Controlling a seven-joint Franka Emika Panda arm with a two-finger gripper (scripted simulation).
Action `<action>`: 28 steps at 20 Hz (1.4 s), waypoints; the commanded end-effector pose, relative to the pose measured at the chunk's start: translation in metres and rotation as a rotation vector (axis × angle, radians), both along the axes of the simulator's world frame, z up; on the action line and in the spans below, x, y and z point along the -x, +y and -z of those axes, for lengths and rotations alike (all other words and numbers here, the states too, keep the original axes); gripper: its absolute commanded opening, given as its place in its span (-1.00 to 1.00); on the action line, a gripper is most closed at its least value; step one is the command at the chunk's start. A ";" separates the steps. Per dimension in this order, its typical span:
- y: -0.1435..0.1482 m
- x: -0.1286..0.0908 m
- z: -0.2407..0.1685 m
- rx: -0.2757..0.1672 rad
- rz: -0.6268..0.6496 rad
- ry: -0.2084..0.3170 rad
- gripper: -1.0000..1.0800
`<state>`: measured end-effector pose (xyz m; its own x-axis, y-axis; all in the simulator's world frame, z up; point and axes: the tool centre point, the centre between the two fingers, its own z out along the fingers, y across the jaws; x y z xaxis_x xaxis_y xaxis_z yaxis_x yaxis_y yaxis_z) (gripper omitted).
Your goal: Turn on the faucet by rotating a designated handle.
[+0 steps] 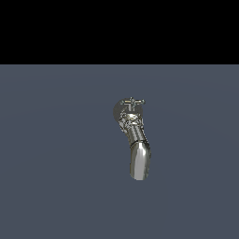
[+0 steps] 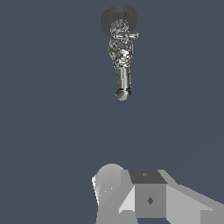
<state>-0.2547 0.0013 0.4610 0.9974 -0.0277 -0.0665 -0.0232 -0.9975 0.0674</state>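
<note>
A chrome faucet [image 1: 134, 135] lies on the grey-blue floor near the middle of the exterior view. Its small cross-shaped handle [image 1: 132, 102] sits at the far end by the round dark base [image 1: 117, 111]. The wide spout [image 1: 140, 161] points toward the camera. The wrist view shows the faucet [image 2: 122, 57], its handle [image 2: 130, 36] and its base [image 2: 119, 17] at a distance. Grey parts of my gripper [image 2: 131, 192] fill the edge of the wrist view, well apart from the faucet. The jaws' gap does not show. The arm is out of the exterior view.
The flat grey-blue floor [image 1: 56, 154] spreads all around the faucet. A black background lies above it in the exterior view.
</note>
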 end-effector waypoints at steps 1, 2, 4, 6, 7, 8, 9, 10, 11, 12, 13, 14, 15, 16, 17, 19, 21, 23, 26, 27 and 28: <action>0.004 -0.004 0.008 -0.010 -0.020 -0.003 -0.41; 0.006 -0.005 0.039 -0.020 -0.036 0.068 -0.26; -0.015 -0.018 0.067 -0.066 0.031 0.082 -0.10; -0.010 -0.030 0.097 -0.044 -0.020 0.115 -0.26; -0.033 -0.038 0.105 -0.076 0.047 0.111 -0.46; -0.040 -0.042 0.124 -0.043 0.039 0.129 -0.49; -0.012 -0.058 0.126 -0.053 -0.032 0.113 -0.42; -0.034 -0.062 0.142 -0.033 -0.025 0.126 -0.45; -0.013 -0.069 0.156 -0.005 -0.117 0.134 -0.21; -0.018 -0.076 0.167 0.005 -0.134 0.138 -0.16; -0.009 -0.083 0.181 0.022 -0.199 0.145 -0.05; -0.026 -0.095 0.187 0.016 -0.162 0.126 0.10; -0.026 -0.113 0.188 0.029 -0.146 0.100 0.11; 0.002 -0.139 0.181 0.042 -0.176 0.046 -0.03; 0.000 -0.141 0.200 0.039 -0.153 0.055 -0.36; -0.010 -0.143 0.235 -0.016 -0.079 0.069 -0.49; -0.007 -0.168 0.232 -0.051 -0.062 0.022 -0.36; -0.042 -0.174 0.243 -0.040 0.049 0.022 -0.73; -0.040 -0.202 0.274 -0.067 0.158 -0.019 -0.01; -0.009 -0.217 0.280 -0.099 0.130 -0.039 -0.77; -0.053 -0.220 0.297 -0.083 0.229 -0.049 -0.80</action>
<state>-0.0452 -0.0314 0.1834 0.9846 -0.1691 -0.0436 -0.1698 -0.9854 -0.0124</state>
